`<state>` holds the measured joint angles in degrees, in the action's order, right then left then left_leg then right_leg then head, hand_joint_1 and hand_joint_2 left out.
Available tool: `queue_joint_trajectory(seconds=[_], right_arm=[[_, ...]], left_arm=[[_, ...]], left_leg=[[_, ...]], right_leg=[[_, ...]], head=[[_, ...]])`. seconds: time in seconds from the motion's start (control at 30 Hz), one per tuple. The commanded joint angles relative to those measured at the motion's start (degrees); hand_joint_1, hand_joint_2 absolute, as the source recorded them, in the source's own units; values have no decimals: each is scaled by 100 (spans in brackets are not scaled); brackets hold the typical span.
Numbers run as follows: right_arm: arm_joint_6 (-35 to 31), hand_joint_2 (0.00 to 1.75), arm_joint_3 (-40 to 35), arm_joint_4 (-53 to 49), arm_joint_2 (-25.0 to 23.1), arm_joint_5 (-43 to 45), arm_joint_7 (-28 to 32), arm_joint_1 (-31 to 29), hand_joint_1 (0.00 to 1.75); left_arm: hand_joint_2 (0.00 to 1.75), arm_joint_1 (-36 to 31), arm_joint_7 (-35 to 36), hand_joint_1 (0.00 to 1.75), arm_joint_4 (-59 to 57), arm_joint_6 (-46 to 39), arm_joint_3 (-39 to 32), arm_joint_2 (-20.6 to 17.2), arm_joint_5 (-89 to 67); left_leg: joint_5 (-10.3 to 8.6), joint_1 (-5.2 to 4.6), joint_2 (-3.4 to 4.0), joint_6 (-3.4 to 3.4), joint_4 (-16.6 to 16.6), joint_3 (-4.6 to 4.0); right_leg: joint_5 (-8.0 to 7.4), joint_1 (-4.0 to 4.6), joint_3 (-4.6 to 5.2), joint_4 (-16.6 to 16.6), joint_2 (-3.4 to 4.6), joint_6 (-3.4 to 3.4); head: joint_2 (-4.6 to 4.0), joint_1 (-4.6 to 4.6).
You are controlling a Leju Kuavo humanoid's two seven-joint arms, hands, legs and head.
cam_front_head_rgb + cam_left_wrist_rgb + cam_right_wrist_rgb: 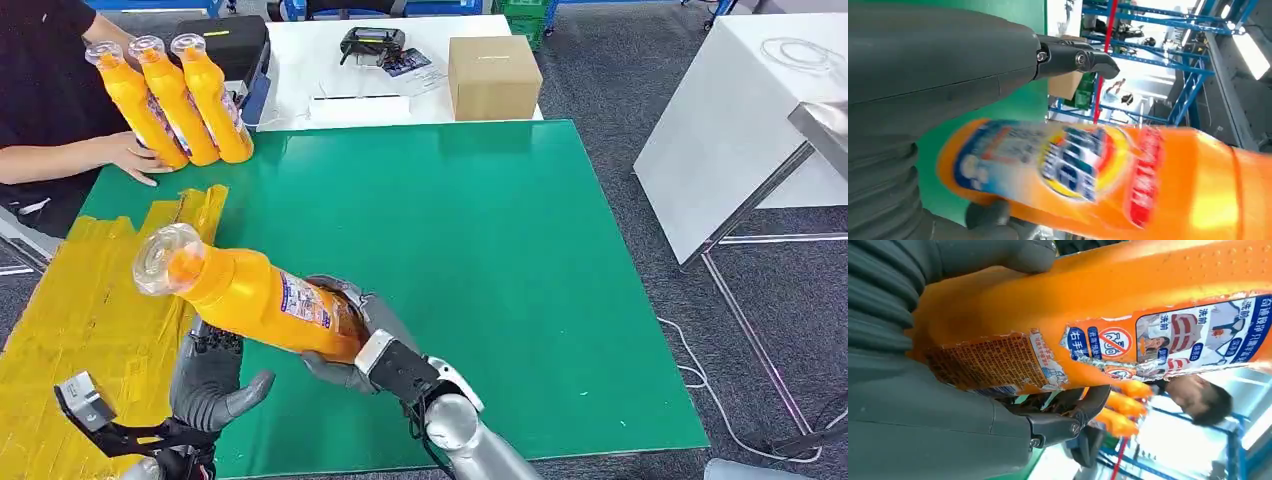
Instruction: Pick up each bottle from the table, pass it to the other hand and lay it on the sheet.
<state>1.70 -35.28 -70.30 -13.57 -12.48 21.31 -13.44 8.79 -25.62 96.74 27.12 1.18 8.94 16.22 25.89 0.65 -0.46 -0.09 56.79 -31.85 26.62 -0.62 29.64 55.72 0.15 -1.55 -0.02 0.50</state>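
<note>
My right hand (375,350) grips an orange bottle (250,295) by its lower body and holds it tilted above the table's front left, its clear cap pointing up toward the far left. In the right wrist view that hand (923,430) wraps the bottle (1073,305) at its torn label. My left hand (212,378) is just below the bottle's middle, fingers apart and thumb spread, holding nothing. The left wrist view shows the bottle (1098,170) close against the open left hand (923,100). The yellow sheet (90,310) lies on the table's left side.
Three more orange bottles (175,100) stand at the far left corner, with a person's hand (135,155) beside them. The green mat (480,250) covers the table. A cardboard box (493,75) and a controller (372,42) lie behind it. A white table (740,110) stands at the right.
</note>
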Motion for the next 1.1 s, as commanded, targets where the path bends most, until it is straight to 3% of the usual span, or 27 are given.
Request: queue_joint_trajectory(seconds=[0.03,0.33,1.1], right_arm=[[40,175,-213,645,28,-101,-27,-291,175],[43,175,-766,2064,-140,-840,73,-104,175],[28,175,-790,2322,-173,-1118,111,-114,175]], left_arm=[[175,-141,41,0,-162,22,93,-61,36],[175,-282,158,0,-231,58,63,-115,266],[175,-388,336,0,-605,-280,523,-144,-382]], left_leg=[[1,2,4,2,-4,8],[-1,2,1,0,-10,14],[0,1,-3,2,-6,7]], right_leg=[[-1,3,-9,-7,0,4],[-1,3,-13,-11,-2,4],[1,2,-6,-9,-8,5]], head=[[0,0],[0,0],[0,-2]])
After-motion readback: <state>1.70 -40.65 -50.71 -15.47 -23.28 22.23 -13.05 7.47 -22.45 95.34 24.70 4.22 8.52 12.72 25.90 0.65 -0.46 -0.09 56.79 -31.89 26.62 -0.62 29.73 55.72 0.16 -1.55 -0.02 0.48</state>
